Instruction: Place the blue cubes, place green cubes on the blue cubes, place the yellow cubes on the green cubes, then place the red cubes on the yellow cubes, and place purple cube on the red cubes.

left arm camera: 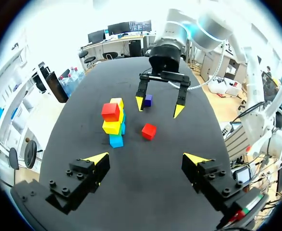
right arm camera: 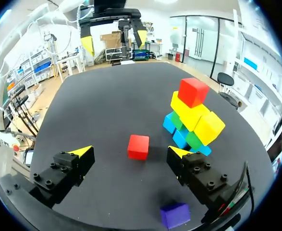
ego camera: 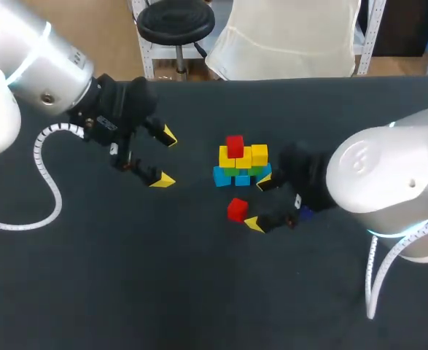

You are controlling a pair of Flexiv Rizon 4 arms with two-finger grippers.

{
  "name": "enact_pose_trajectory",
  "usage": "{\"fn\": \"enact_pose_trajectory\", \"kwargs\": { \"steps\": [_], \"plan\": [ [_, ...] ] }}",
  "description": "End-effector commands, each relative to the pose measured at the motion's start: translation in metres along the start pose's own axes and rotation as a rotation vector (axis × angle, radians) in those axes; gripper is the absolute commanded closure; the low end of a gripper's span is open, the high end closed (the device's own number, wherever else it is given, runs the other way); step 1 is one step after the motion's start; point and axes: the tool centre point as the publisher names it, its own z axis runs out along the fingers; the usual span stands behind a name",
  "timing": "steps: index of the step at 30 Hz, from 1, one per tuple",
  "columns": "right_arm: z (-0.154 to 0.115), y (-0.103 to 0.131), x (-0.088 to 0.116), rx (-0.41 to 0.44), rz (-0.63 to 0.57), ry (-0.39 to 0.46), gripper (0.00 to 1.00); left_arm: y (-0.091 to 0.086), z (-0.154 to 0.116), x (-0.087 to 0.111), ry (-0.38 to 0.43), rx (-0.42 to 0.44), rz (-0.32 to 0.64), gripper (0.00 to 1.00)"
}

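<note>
A cube stack (ego camera: pixel 241 166) stands mid-table: blue cubes (right arm camera: pixel 180 138) at the bottom, green, then yellow cubes (right arm camera: pixel 194 115), and one red cube (ego camera: pixel 234 146) on top. A loose red cube (ego camera: pixel 237 209) lies on the table in front of the stack. My right gripper (ego camera: pixel 259 203) is open, and that red cube (right arm camera: pixel 139 147) sits just ahead of the gap between its fingers, untouched. A purple cube (right arm camera: pixel 175 214) lies under the right wrist, half hidden in the head view (ego camera: pixel 306 212). My left gripper (ego camera: pixel 166 157) hangs open and empty, left of the stack (left arm camera: pixel 113 122).
The table (ego camera: pixel 126 292) is a black surface with nothing else on it. In the left wrist view my right gripper (left arm camera: pixel 159 107) faces me beyond the loose red cube (left arm camera: pixel 149 131), with the purple cube (left arm camera: pixel 148 100) beside it.
</note>
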Motion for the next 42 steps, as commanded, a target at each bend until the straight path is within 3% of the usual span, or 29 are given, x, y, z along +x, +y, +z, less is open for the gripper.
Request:
{"fn": "enact_pose_trajectory", "kwargs": {
  "steps": [1,32,34,38,39,40,42],
  "plan": [
    [0.010,0.000,0.000,0.005,0.003,-0.006,0.00,0.000,0.000,0.001,-0.002,0.000,0.002,0.00],
    [0.043,-0.005,0.012,-0.010,0.056,0.054,0.00,0.000,0.000,0.001,-0.002,0.000,0.002,0.00],
    [0.044,-0.006,0.013,-0.012,0.065,0.050,0.09,0.000,0.000,0.001,-0.002,0.000,0.002,0.00],
    [0.043,-0.009,0.013,-0.008,0.069,0.043,0.13,0.000,0.000,0.001,-0.002,0.000,0.002,0.00],
    [0.042,-0.010,0.013,-0.005,0.067,0.041,0.16,0.000,0.000,0.001,-0.002,0.000,0.002,0.00],
    [0.042,-0.011,0.012,-0.003,0.067,0.040,0.31,0.000,0.000,0.001,-0.002,0.000,0.002,0.00],
    [0.041,-0.012,0.012,-0.001,0.066,0.037,0.39,0.000,0.000,0.001,-0.002,0.000,0.002,0.00]
  ]
}}
